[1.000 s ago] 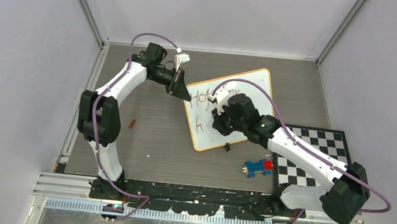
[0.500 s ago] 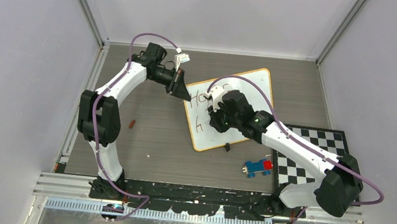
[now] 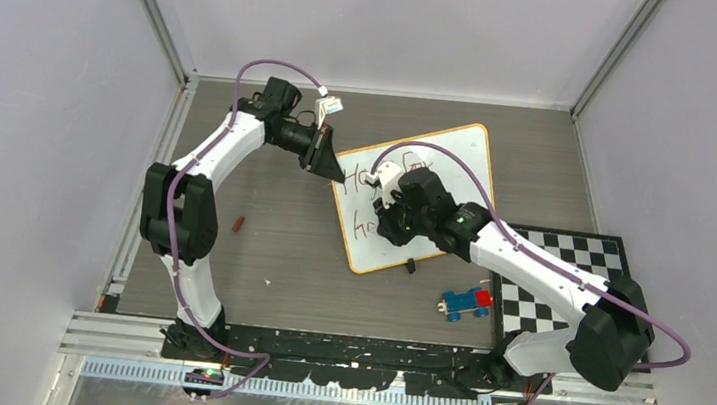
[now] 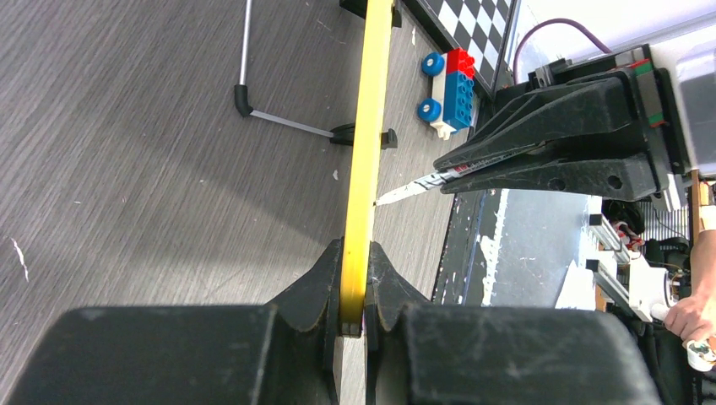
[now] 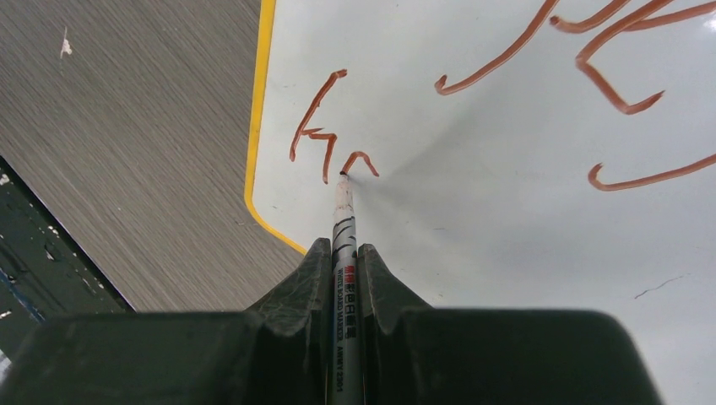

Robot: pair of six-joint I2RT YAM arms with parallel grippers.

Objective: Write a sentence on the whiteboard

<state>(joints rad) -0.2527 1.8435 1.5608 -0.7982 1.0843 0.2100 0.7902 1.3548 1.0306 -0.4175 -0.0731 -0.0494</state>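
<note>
The left fingers (image 4: 317, 287) pinch the whiteboard (image 3: 450, 157) by its far-left rim on the worktop (image 3: 280, 245), while the right fingers (image 5: 295, 291) clamp a marker (image 5: 343, 228), its tip touching the sentence (image 5: 321, 135) after "h" on the second line, near the left edge, with blank board to the right.

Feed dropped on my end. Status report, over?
Left pincer shut on whiteboard rim. Right pincer shut on marker, tip on board, sentence into second line. Toy car near the board, not touching.

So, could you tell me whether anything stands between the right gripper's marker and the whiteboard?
Nothing visible does: the marker tip touches the whiteboard, and the surface beside the strokes is bare.
</note>
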